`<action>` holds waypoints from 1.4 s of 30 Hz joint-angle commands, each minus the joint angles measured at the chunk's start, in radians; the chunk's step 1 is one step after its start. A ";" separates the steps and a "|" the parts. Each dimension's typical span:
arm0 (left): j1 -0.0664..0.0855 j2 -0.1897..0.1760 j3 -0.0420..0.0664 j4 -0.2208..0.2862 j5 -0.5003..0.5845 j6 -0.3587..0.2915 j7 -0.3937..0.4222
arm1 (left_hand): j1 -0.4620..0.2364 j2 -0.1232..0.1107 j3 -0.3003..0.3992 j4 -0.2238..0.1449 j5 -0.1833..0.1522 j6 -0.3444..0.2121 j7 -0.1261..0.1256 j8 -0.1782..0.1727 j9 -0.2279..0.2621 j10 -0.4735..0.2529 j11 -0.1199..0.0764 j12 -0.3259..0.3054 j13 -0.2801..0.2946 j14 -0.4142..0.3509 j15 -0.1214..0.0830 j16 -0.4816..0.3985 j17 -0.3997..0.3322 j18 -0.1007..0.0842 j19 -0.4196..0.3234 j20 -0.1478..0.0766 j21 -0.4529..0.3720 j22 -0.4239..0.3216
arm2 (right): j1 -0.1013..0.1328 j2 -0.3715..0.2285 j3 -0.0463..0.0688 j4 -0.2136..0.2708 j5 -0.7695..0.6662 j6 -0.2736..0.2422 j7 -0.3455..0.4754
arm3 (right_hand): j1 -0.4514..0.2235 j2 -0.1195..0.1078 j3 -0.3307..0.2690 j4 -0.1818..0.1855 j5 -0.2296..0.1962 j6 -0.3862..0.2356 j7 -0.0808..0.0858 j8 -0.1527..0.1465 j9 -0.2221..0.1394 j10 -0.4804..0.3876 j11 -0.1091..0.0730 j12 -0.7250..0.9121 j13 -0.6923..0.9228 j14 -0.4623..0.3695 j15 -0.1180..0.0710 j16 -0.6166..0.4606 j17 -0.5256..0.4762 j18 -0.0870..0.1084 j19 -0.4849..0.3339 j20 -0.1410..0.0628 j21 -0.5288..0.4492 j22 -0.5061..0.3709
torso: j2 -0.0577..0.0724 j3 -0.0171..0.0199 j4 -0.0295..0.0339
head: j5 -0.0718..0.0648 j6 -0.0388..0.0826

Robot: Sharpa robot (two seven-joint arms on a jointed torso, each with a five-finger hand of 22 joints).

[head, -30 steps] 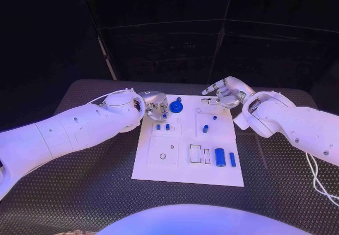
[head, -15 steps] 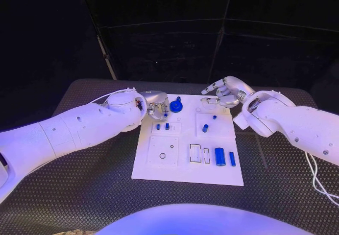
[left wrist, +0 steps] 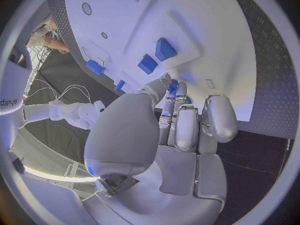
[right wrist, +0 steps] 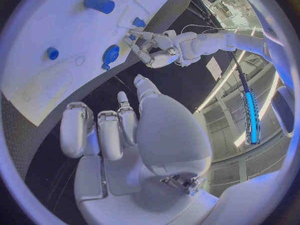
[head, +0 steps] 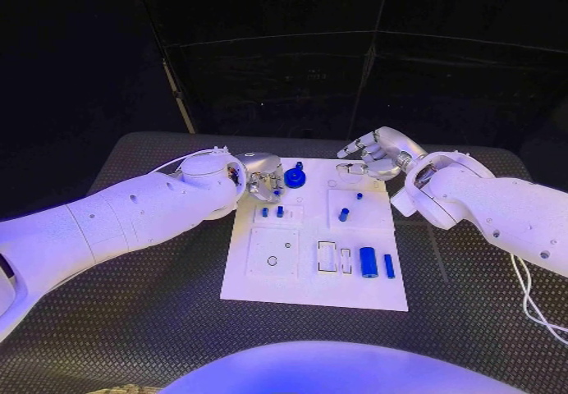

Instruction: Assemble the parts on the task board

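On the near half of the task board (head: 267, 283), toward the counter's (head: 130, 328) near edge, a large blue cylinder (head: 368, 263) and a thin blue bar (head: 388, 266) lie loose beside two empty rectangular slots (head: 327, 256). Both arms angle in from the sides above this stretch, so I judge a low sweep of either forearm could roll the cylinder off toward the board's right edge.

Mid-board, two short blue pegs (head: 272, 212) stand just below the left hand (head: 262, 182), and another peg (head: 343, 215) stands to their right. The left hand's fingers are curled in together at the board's far left corner; I cannot tell whether they pinch anything. A careless descent there could knock the pegs over.

At the far edge the round blue knob (head: 295, 176) sits between the hands, close to the left fingers. The right hand (head: 377, 153) hovers released, fingers apart, over the far right corner. Open counter lies wide on both sides and in front; the gap between the hands is tight.
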State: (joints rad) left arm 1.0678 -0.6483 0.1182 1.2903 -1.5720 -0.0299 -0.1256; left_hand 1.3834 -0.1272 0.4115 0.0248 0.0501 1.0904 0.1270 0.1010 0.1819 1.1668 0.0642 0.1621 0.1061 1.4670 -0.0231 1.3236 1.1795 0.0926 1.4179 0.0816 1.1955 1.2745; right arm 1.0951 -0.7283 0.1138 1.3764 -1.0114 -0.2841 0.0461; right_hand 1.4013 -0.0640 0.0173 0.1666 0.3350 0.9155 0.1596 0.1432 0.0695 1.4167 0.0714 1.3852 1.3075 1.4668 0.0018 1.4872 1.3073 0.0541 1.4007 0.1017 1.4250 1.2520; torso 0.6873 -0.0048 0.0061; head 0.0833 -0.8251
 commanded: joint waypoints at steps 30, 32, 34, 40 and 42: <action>0.001 -0.030 0.014 0.000 0.059 -0.016 0.008 | -0.018 -0.024 -0.027 -0.002 -0.003 -0.190 0.007 -0.028 -0.074 -0.131 0.041 -0.084 -0.033 0.023 0.037 -0.012 -0.025 0.007 -0.021 0.030 -0.074 -0.052 | 0.002 -0.012 0.001 -0.012 -0.021 0.009 -0.010 | 0.008 0.018 0.030 -0.024 -0.008 0.018 -0.010 0.018 0.000 -0.310 -0.013 -0.470 -0.461 0.039 -0.018 -0.053 -0.045 0.035 -0.060 -0.010 -0.070 -0.112 | -0.002 -0.0011 0.0006 | -0.005 0.005; 0.001 -0.045 0.023 0.002 0.085 -0.049 0.022 | -0.020 -0.021 -0.032 0.000 -0.003 -0.173 0.013 -0.020 -0.073 -0.114 0.038 -0.072 -0.030 0.016 0.035 -0.027 -0.049 0.013 -0.032 0.030 -0.101 -0.072 | 0.002 -0.019 0.001 -0.014 -0.053 0.012 -0.013 | 0.020 0.018 0.049 -0.026 -0.018 0.038 -0.014 0.022 0.001 -0.373 -0.017 -0.609 -0.582 0.032 -0.022 -0.071 -0.077 0.039 -0.071 -0.014 -0.086 -0.137 | -0.002 -0.0013 0.0016 | -0.006 0.007; 0.001 -0.063 0.031 0.005 0.124 -0.081 0.039 | -0.021 -0.019 -0.035 0.001 -0.003 -0.158 0.019 -0.014 -0.073 -0.104 0.035 -0.065 -0.028 -0.001 0.033 -0.067 -0.105 0.024 -0.053 0.029 -0.153 -0.111 | 0.002 -0.028 0.001 -0.013 -0.089 0.014 -0.016 | 0.034 0.013 0.072 -0.025 -0.036 0.058 -0.013 0.023 0.000 -0.413 -0.015 -0.727 -0.667 0.030 -0.021 -0.083 -0.095 0.041 -0.074 -0.015 -0.094 -0.148 | -0.002 -0.0007 0.0014 | -0.007 0.010; 0.000 -0.121 0.043 0.016 0.284 -0.110 0.079 | -0.015 -0.014 -0.034 -0.001 -0.003 -0.141 0.021 -0.007 -0.074 -0.100 0.033 -0.061 -0.029 -0.006 0.031 -0.082 -0.123 0.028 -0.061 0.027 -0.176 -0.127 | 0.002 -0.057 0.000 -0.004 -0.228 0.033 -0.044 | 0.057 -0.030 0.140 -0.025 -0.061 0.099 -0.008 0.009 -0.003 -0.381 0.004 -1.013 -0.929 0.036 -0.008 -0.086 -0.093 0.040 -0.064 -0.004 -0.096 -0.144 | -0.002 -0.0024 0.0013 | -0.015 0.019; 0.000 -0.145 0.045 0.023 0.363 -0.112 0.090 | -0.013 -0.012 -0.032 -0.002 -0.003 -0.137 0.022 -0.005 -0.075 -0.100 0.033 -0.061 -0.030 -0.007 0.030 -0.085 -0.128 0.030 -0.065 0.027 -0.187 -0.135 | 0.002 -0.070 0.000 0.003 -0.326 0.045 -0.073 | 0.058 -0.046 0.158 -0.029 -0.063 0.109 -0.011 0.002 -0.003 -0.373 0.007 -1.067 -0.992 0.036 -0.005 -0.089 -0.095 0.040 -0.064 0.000 -0.098 -0.146 | -0.002 -0.0032 0.0015 | -0.020 0.022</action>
State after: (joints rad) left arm 1.0672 -0.7867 0.1615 1.3066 -1.3661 -0.1009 -0.0821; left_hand 1.3694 -0.1485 0.3822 0.0260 0.0501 0.9481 0.1489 0.0900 0.1085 1.0584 0.0979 0.0978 0.0767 1.4671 0.0057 1.2422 1.0528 0.1086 1.3601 0.1106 1.0115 1.1412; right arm 1.0951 -0.7942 0.1137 1.3725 -1.1731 -0.2676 0.0151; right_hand 1.4594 -0.1020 0.1699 0.1391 0.2767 1.0184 0.1502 0.1499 0.0678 1.0365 0.0768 0.3345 0.3342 1.4646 -0.0107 1.4025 1.2135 0.0857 1.3364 0.0954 1.3328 1.1064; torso 0.6853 -0.0065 0.0068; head 0.0684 -0.8067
